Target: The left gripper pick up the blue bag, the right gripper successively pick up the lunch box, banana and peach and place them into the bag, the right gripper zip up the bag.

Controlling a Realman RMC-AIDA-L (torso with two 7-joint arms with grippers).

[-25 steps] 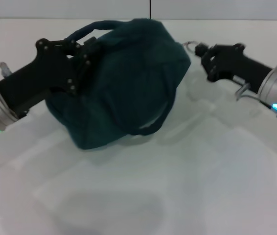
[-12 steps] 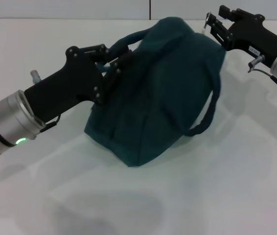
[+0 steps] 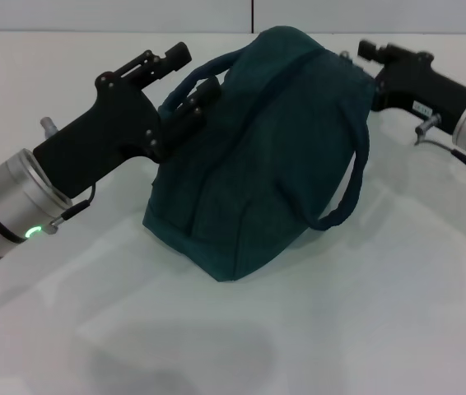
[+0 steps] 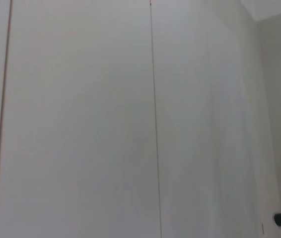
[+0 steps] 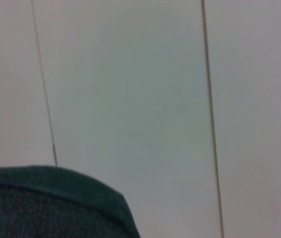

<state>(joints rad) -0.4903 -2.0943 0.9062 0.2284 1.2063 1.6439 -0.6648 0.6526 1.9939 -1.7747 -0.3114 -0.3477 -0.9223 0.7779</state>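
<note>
Centre of the head view: blue bag [image 3: 258, 156] stands bunched on the white counter [image 3: 365, 329], top seam apparently shut, one loop handle [image 3: 350, 185] drooping down its right flank.

Left claw [image 3: 182, 86], upper left, fingers apart, lower one tucked at the other handle, upper one clear of the fabric. Right claw [image 3: 365, 70], upper right, pressed to the bag's top corner; its fingers are parted, not pinching the zip pull.

Risks, as judged:
- Left grip looks loose; bag may slump or roll if the right claw tugs.
- Slack handle could snag the right claw on retreat.

Room: open counter in front and to both sides; wall close behind limits backward travel. Lunch box, banana and peach not visible.
</note>
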